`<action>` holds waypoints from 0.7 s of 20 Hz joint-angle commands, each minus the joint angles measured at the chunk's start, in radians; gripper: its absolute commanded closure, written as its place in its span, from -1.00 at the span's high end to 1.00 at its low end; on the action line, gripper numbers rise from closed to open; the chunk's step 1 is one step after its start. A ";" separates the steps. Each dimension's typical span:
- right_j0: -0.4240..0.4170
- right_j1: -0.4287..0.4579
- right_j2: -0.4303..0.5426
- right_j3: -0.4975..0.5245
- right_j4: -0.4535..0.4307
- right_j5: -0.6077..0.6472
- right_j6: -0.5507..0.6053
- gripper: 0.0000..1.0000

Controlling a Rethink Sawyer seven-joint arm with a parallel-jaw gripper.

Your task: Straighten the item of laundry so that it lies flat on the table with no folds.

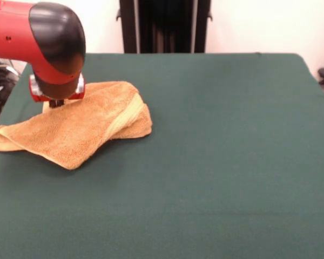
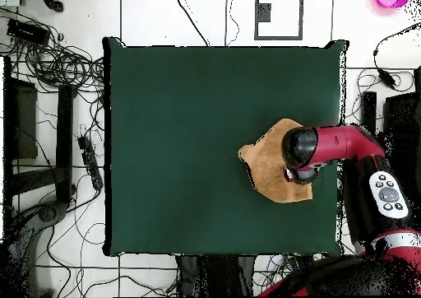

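Bright even light, soft shadow beside the towel (image 1: pixel 75 127), no glare on the table (image 1: pixel 216 162), slight blur.

The towel (image 1: pixel 78 129) is golden-orange terry cloth, with a rough, looped, matt pile and a smoother, paler woven band (image 1: pixel 125 116) running along one folded edge. The table (image 1: pixel 221 156) is covered in dark green felt-like cloth, matt and even, with only a faint fuzzy grain. The robot arm (image 1: pixel 40 35) above the towel looks like hard moulded plastic, its red shell and black cap smooth with a soft sheen; in the overhead view the floor (image 2: pixel 57 253) around the table is pale smooth tile.
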 commanded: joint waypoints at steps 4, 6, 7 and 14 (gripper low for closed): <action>0.096 0.145 -0.098 -0.093 -0.253 -0.209 -0.034 -1.00; 0.107 0.153 -0.123 -0.115 -0.285 -0.190 -0.051 -1.00; 0.112 0.157 -0.129 -0.121 -0.293 -0.181 -0.054 -1.00; 0.128 0.173 -0.150 -0.158 -0.307 -0.154 -0.070 -1.00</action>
